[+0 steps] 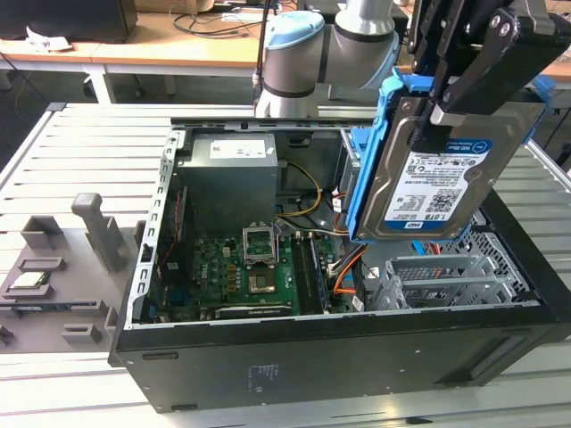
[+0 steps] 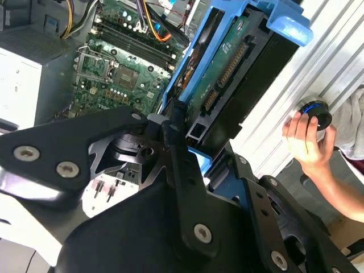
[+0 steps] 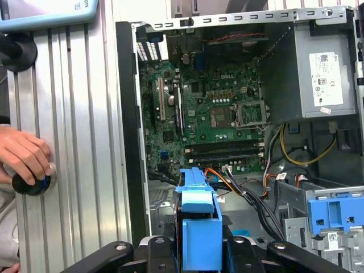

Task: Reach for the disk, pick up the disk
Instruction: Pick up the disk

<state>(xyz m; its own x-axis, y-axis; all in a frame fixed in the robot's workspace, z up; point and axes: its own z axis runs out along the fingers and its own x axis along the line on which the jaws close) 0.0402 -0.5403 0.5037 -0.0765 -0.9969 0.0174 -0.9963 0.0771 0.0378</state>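
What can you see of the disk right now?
The disk is a flat silver-grey metal hard drive with a white-and-blue label, framed by a blue plastic bracket. The gripper clamps its upper edge, holding it tilted, lifted above the open computer case. The second wrist view shows its green circuit board underside.

The claw (image 1: 464, 85) hangs above the open computer case (image 1: 357, 357), shut on the disk (image 1: 428, 178), with open air all around it. Directly beneath lie the silver drive cage (image 1: 446, 276) and orange cables (image 1: 343, 272); farther off stand the grey power supply (image 1: 227, 192) and the motherboard (image 3: 210, 114). Outside the case wall, a person's hand (image 3: 23, 153) rests on a black knob (image 3: 31, 183) on the slatted worktop (image 3: 85, 142).
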